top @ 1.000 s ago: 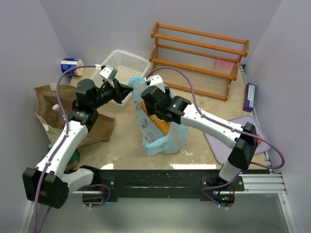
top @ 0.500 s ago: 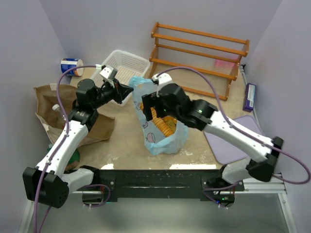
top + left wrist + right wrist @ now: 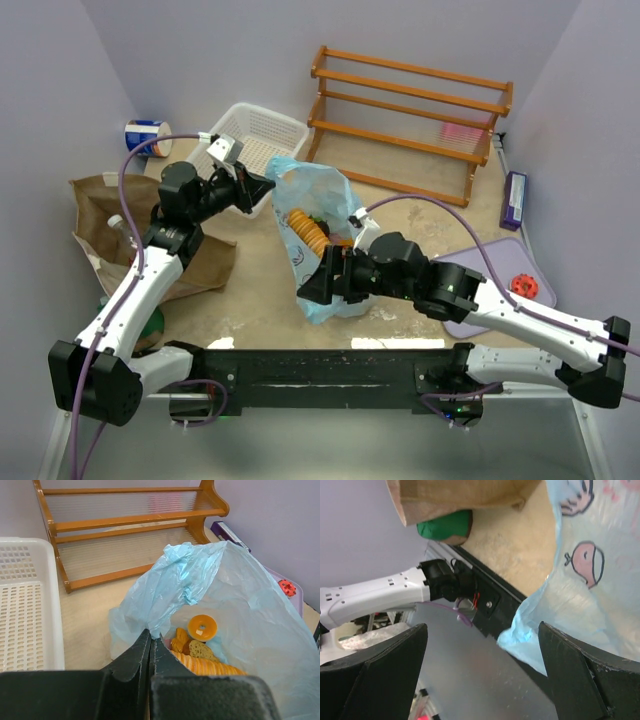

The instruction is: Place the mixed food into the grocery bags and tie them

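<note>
Left gripper: pinched shut on the rim of the blue bag, holding its mouth up and open for loading | Right gripper: jaws spread, empty, raised beside the bag's near side | Mixed food: inside the bag | Brown paper bag: slumped far left

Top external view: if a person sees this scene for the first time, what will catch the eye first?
The light blue bag standing open in the middle, with orange food inside, draws the eye first. The left gripper pinches its rim from the left, while the right gripper hangs open, high at the bag's near side. A creased brown paper bag lies at the far left.
</note>
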